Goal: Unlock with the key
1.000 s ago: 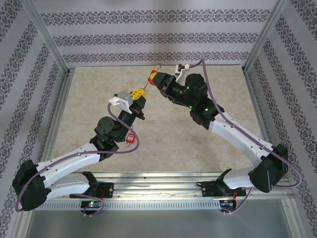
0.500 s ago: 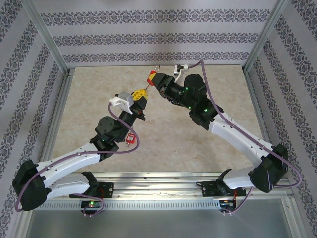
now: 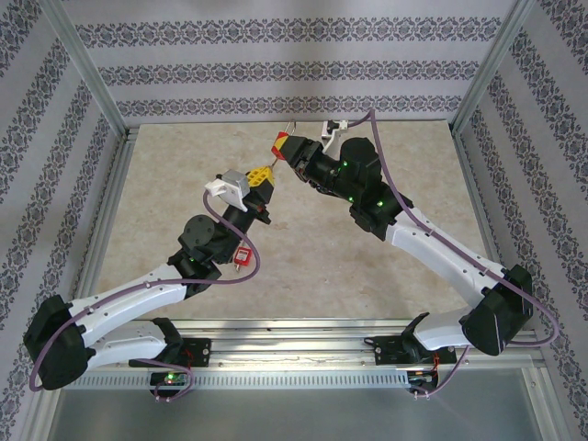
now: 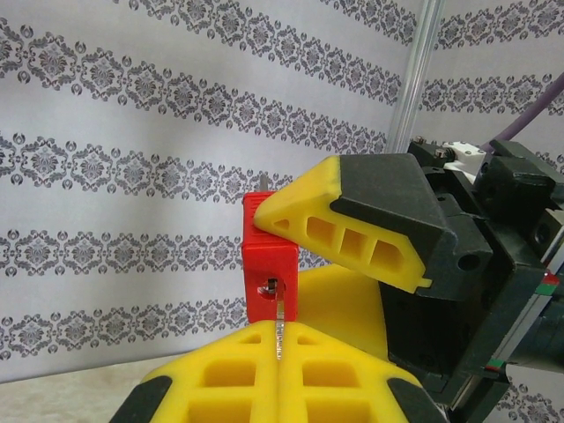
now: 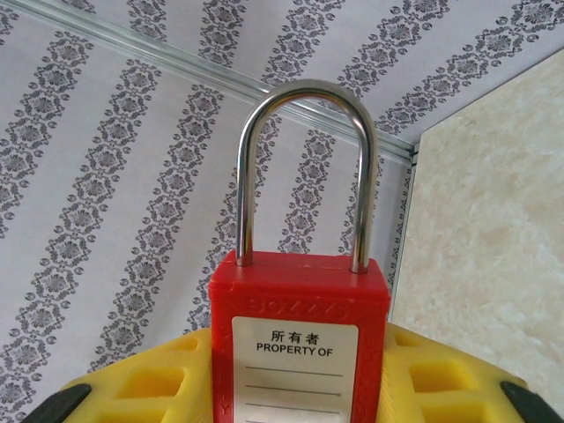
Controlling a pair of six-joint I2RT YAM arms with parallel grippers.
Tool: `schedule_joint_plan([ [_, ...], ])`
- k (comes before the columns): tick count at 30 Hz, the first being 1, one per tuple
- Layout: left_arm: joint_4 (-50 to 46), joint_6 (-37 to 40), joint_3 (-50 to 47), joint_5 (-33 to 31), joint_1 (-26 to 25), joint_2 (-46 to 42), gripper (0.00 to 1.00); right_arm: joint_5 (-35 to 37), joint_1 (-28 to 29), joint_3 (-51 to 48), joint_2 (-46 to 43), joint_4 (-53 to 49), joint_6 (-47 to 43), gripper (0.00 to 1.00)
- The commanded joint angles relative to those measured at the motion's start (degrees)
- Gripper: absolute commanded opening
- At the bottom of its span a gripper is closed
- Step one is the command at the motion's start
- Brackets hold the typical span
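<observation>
I see my left gripper pinched tight on the key, its tip at the keyhole of the red padlock, which my right gripper clamps above the table, both shackle legs seated in the body

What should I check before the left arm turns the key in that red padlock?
1. Hold on red plastic padlock by yellow right fingers: ok.
2. Clamp of left fingers on thin metal key: ok, shut on it.
3. Tip of key in keyhole: ok.
4. Depth of insertion: cannot tell.
5. Release of steel shackle: not ok, both legs seated in the padlock body.
</observation>
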Motion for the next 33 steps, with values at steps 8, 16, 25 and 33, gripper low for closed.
schedule_joint_plan([
  [8,-0.3,-2.6,-0.3,-0.3,2.1,0.2,0.0,-0.6,0.9,1.1,0.2,3.8,-0.6,0.0],
  [16,1.3,-4.0,-0.5,2.8,2.9,0.6,0.0,-0.8,1.5,0.9,0.3,4.0,-0.7,0.0],
  [25,1.4,-0.9,-0.2,5.3,3.6,0.2,0.0,-1.5,1.8,-0.1,0.7,4.5,-0.3,0.0],
  [33,1.3,4.9,0.2,7.5,3.6,1.4,0.0,-2.1,1.8,-0.3,1.4,4.6,0.3,0.0],
])
